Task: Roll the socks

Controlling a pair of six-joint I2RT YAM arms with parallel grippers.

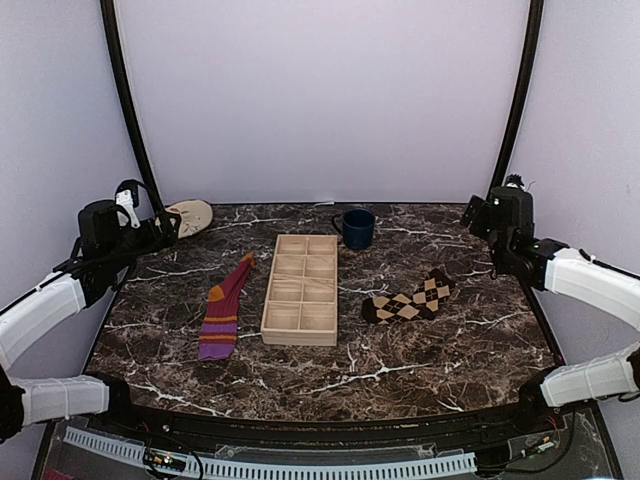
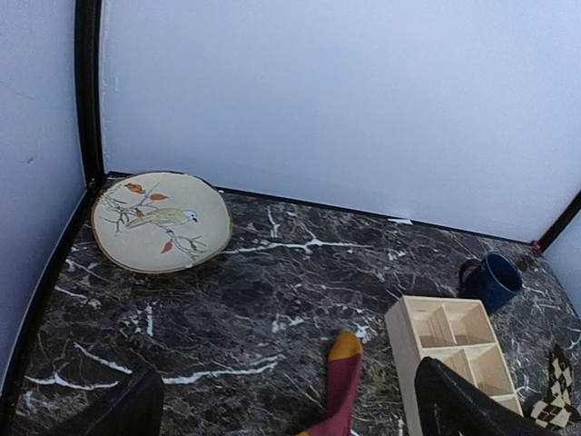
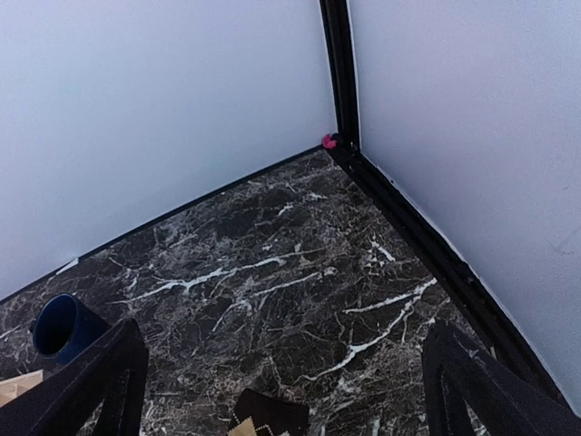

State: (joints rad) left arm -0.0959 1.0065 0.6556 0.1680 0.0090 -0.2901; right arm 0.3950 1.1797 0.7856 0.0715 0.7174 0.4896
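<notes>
I'm working inside a booth with plain pale walls (image 1: 320, 100) and black posts (image 1: 125, 100) in the rear corners. Below me is a dark, marble-patterned table (image 1: 430, 350) veined in white.

The left gripper (image 2: 289, 386) is hanging above the table's left edge, spread as wide as it goes. Its black fingers (image 2: 454, 404) are showing only at the lower corners of its wrist view. It is gripping nothing and touching nothing. The right gripper (image 3: 281, 341) is gaping just as wide above the far right part of the table, likewise bare of any load.

Just beyond the left gripper, a round cream plate (image 2: 162, 221) is sitting in the far left corner. It is painted with a bird on a twig among orange-red leaves.

Nearer to me, the purple sock (image 1: 224, 308) is lying flat and unrolled on the left half of the table. It is soft knit, with an orange tip pointing away from me, a dark red stretch, then purple crossed by orange bands. It is lying just left of a pale wooden tray (image 1: 270, 310), a long rectangle divided into small compartments, and is not touching it.

A dark blue mug (image 1: 356, 228) is standing just behind the tray's far right corner. The argyle sock (image 1: 408, 300), dark brown with tan diamonds, is lying flat and slanted on the right of the tray, near it but apart. Only its end is peeking into the bottom of the right wrist view.
</notes>
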